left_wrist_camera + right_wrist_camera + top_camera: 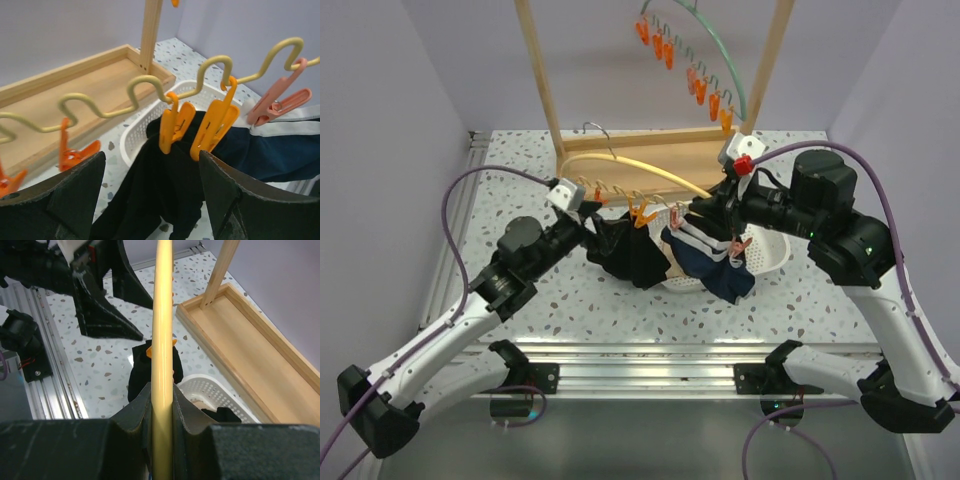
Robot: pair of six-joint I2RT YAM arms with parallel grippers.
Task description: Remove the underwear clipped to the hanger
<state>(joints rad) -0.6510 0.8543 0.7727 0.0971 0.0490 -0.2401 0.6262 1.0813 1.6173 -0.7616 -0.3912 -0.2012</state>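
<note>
pale lilac walls close in a speckled table (570, 300), with a wooden frame (535, 70) standing at the back. the right gripper (162, 405) is clamped on the smooth rod of the yellow hanger (162, 315) and holds it above a white basket (132, 137).

the left gripper (151, 157) stands with its fingers wide apart and nothing held. the black underwear (150, 205) hangs straight ahead of it and reaches down between the two fingers. its long axis runs downward from the clips. the left arm is clearly the nearer one and the only free one, so the pull looks to be its job: close on the cloth below the clips and draw it down and away.

counted in the left wrist view, two garments hang on the wavy wire. the black one is held by two orange clips (172, 125), and the navy underwear (280, 150) with white trim to its right by two pink clips (277, 102). two more orange clips further left hold nothing. what already lies in the basket is too hidden to count.
</note>
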